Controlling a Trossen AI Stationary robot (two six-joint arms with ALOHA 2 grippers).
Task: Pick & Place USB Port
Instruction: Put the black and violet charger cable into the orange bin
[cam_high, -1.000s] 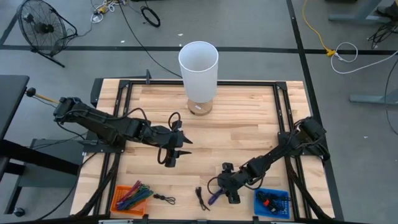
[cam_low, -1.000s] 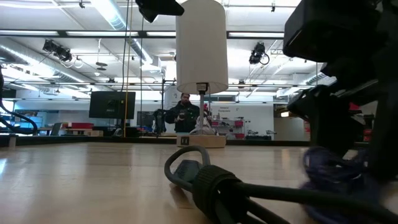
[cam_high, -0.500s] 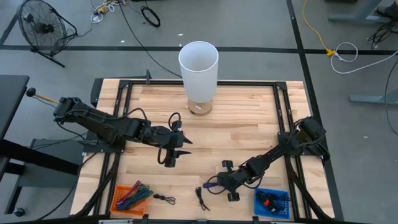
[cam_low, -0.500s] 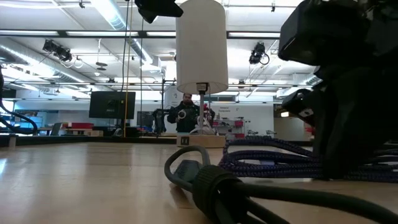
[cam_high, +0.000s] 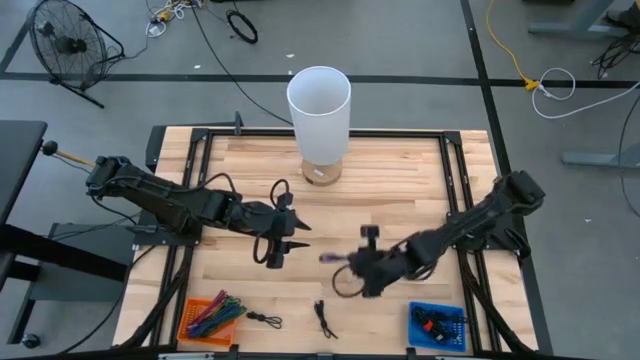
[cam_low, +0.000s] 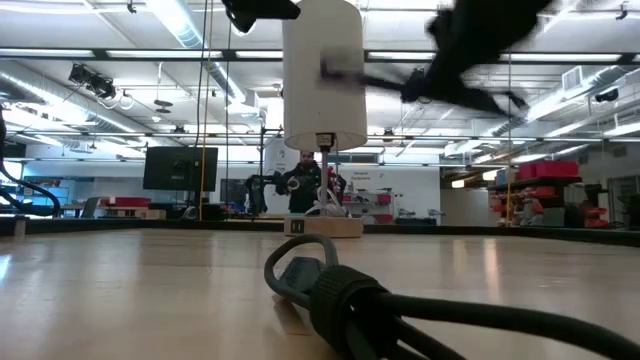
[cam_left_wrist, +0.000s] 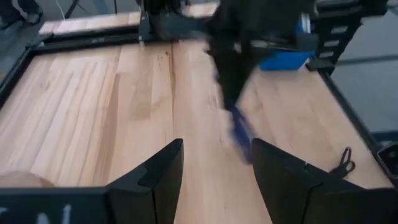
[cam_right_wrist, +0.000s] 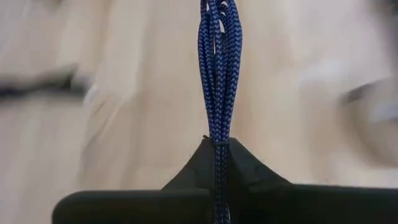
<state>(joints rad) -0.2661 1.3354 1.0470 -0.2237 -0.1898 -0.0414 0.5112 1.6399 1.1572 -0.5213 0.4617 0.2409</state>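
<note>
A coiled blue braided USB cable (cam_right_wrist: 214, 74) hangs in the air over the table's middle, with my right gripper (cam_high: 352, 260) shut on it. In the high view it shows as a purple streak, and in the low view as a blur high up (cam_low: 342, 70). My left gripper (cam_high: 288, 240) stands open left of it, above the wood, with nothing between its fingers (cam_left_wrist: 158, 180). A tall white cylinder (cam_high: 319, 105) stands on a wooden base at the far middle. My right gripper pinches several strands of the blue cable's coil (cam_right_wrist: 215, 138) side by side between its two fingers. The strands run straight out past the fingertips. The coil is lifted clear of the table, and its loop (cam_high: 344, 283) sticks straight out ahead of the fingers.
An orange tray (cam_high: 212, 315) of coloured cables sits at the near left and a blue tray (cam_high: 437, 325) at the near right. Two small black cables (cam_high: 265, 320) (cam_high: 323, 318) lie near the front edge, one looming large in the low view (cam_low: 330, 290). A black frame (cam_high: 455, 200) borders the wood.
My right gripper has shut on the blue cable near the front edge. It then rose quickly with it, toward the table's far edge and middle. The cable, which lay on the wood, now hangs clear of it.
</note>
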